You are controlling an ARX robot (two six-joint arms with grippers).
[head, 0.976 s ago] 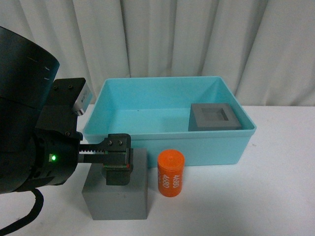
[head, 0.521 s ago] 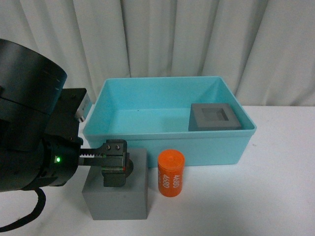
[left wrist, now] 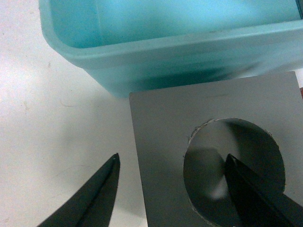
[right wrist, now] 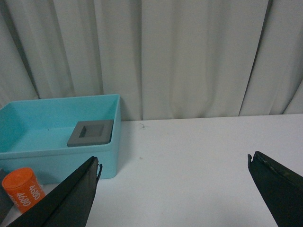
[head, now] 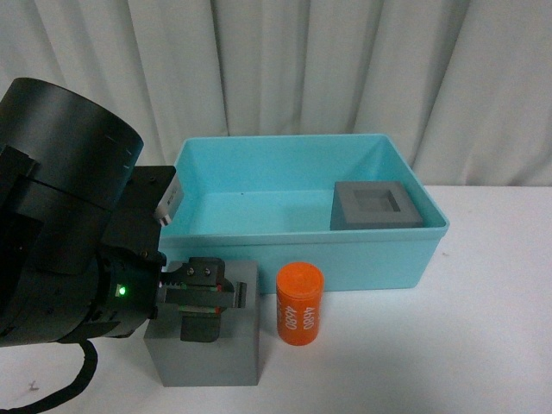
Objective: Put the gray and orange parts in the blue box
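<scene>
A gray cube with a round recess stands on the table just in front of the blue box. My left gripper is open over its near-left part, one finger down in the round recess and the other outside the cube's side wall. The orange cylinder stands upright right of that cube. A second gray cube with a square recess lies inside the box at its right end. My right gripper is open over bare table, away from all parts.
A white curtain hangs close behind the box. The white tabletop stretches to the right of the box. My left arm's bulky black body fills the left of the front view.
My left arm has shifted right and its gripper has sunk lower onto the round-recess cube. The cubes, cylinder and box have stayed put.
</scene>
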